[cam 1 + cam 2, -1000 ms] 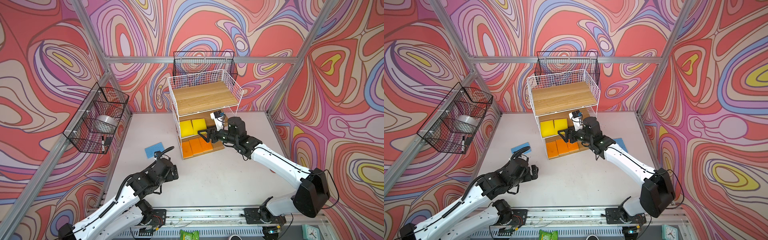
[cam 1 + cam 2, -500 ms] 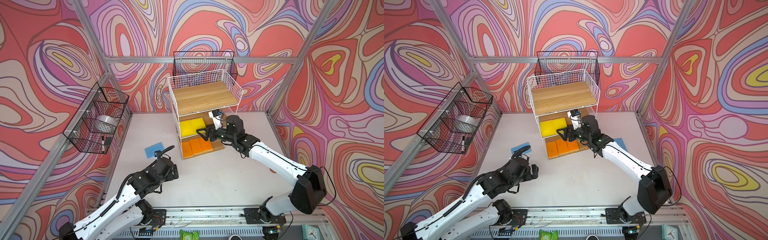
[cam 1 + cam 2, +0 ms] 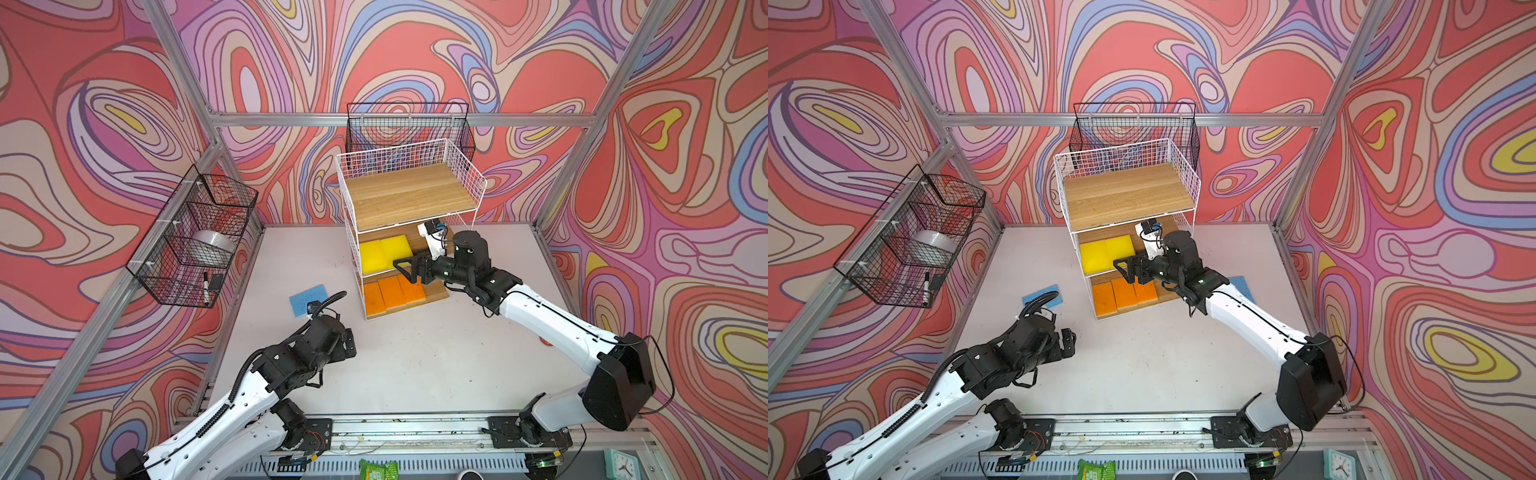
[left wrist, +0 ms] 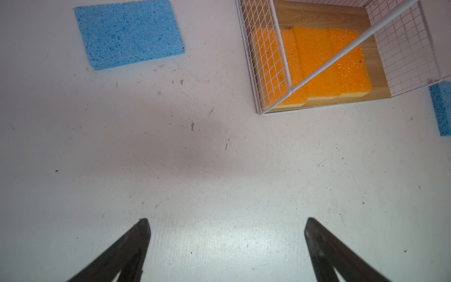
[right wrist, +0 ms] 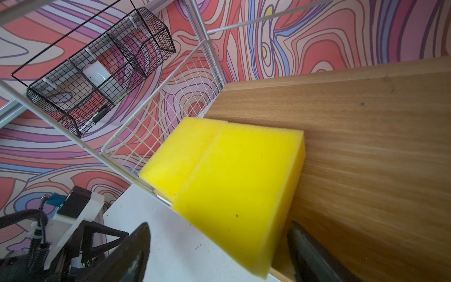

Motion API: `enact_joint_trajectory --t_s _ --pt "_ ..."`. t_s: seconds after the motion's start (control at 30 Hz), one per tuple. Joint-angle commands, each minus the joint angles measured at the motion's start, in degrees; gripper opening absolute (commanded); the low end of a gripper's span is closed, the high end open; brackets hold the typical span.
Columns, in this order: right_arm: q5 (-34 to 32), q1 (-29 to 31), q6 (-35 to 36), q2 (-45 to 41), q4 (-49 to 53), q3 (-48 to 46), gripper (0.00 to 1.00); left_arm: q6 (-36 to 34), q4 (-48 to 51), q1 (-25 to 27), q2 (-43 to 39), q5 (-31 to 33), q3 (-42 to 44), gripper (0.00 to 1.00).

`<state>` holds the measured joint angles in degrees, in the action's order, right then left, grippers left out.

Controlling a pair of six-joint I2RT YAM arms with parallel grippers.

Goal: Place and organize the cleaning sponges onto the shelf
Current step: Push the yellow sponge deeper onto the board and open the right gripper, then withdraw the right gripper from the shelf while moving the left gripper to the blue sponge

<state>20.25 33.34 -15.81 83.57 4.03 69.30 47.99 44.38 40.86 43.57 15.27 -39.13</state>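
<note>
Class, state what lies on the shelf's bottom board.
Three orange sponges lie side by side on the bottom board; in both top views the middle tier covers its rear.

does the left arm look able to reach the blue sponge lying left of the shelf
Probably yes. The blue sponge lies flat on the bare table, apart from the shelf, with nothing on it or between it and the left hand, which hangs open close by.

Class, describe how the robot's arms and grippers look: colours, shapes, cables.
The left arm and right arm have white shells with black joints. The left carries a ribbed black hose, the right a thin black cable. Left gripper and right gripper are black, with tapered fingers.
</note>
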Motion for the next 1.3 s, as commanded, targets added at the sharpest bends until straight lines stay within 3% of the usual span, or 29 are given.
enact_joint_trajectory --t_s 0.0,0.2,0.43,0.63,0.9,1.07,1.27 --pt "-1.9 -0.3 1.2 -4.2 -0.4 -0.5 0.92 -0.2 3.0 -0.6 -1.4 1.3 -2.3 1.0" --pt "-2.7 -0.3 1.4 -8.9 2.6 -2.5 0.92 -1.2 4.3 -3.3 -2.0 -0.4 -3.1 0.98" --pt "-3.7 -0.3 1.5 -17.3 5.1 -7.5 0.91 -4.5 5.6 -11.9 -1.7 -5.8 -4.7 0.87" --pt "-3.8 -0.3 -0.4 -23.7 7.2 -12.3 0.91 -7.6 5.6 -20.2 2.4 -10.2 -5.2 0.83" --pt "-2.4 -0.3 -6.7 -32.0 7.6 -22.8 0.89 -6.3 1.3 -25.9 9.9 -13.2 -3.4 0.71" --pt "-2.1 -0.3 -10.9 -35.1 7.2 -29.5 0.89 -5.8 -1.3 -26.3 15.4 -10.4 -3.8 0.75" --pt "-3.3 -0.3 -12.4 -32.4 8.4 -34.0 0.9 -6.7 -4.1 -27.1 23.3 -7.5 -6.5 0.85"
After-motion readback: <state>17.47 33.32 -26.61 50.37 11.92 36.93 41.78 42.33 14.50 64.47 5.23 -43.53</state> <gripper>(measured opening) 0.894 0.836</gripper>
